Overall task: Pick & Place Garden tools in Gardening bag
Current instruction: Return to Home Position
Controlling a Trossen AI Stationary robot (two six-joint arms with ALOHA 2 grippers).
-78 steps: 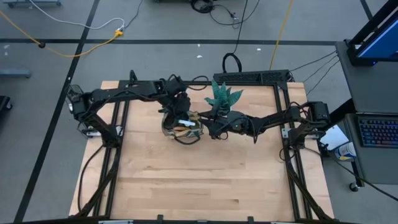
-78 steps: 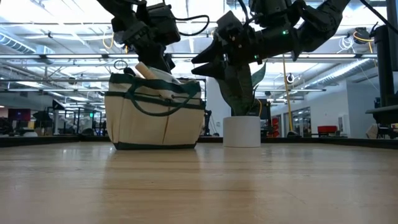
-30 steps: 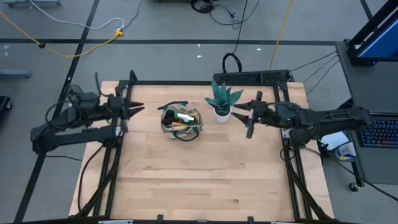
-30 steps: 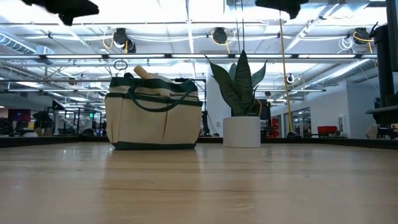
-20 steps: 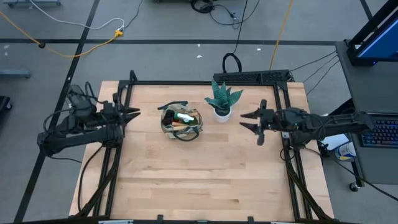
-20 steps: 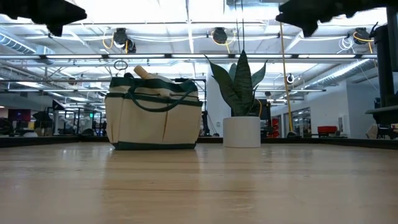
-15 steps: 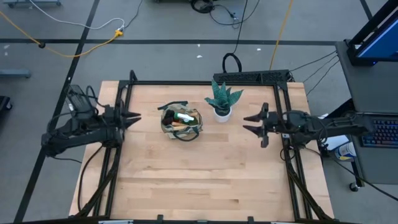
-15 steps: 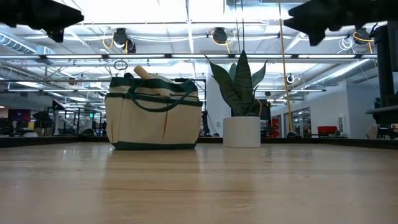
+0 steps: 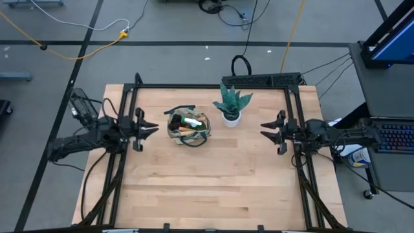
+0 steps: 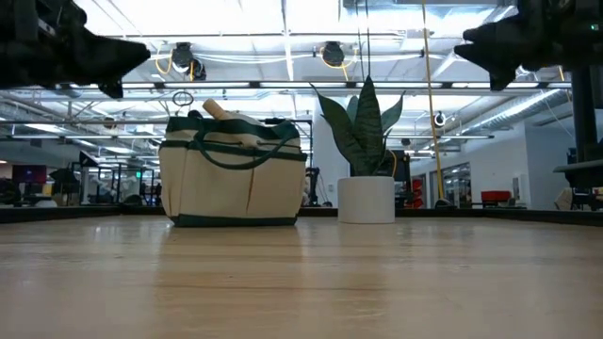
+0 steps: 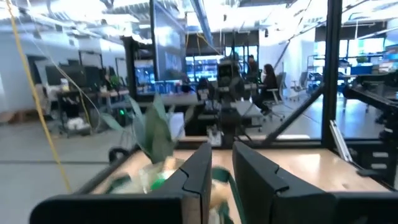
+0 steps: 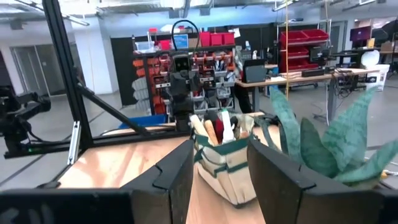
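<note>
The gardening bag [image 9: 188, 129], full of garden tools [image 9: 189, 122], sits on the desk [image 9: 207, 188] between the left claw [image 9: 150, 127] and the right claw [image 9: 266, 130], both with fingers apart.

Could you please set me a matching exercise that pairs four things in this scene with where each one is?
Things:
1. gardening bag
2. plant
3. left gripper
4. right gripper

Places:
A. raised over the right side of the table, open
B. in a white pot beside the bag
C. raised over the table's left side, open
D. mid-table toward the back, tool handles sticking out

Pairs: 1-D, 2-B, 3-C, 4-A
</note>
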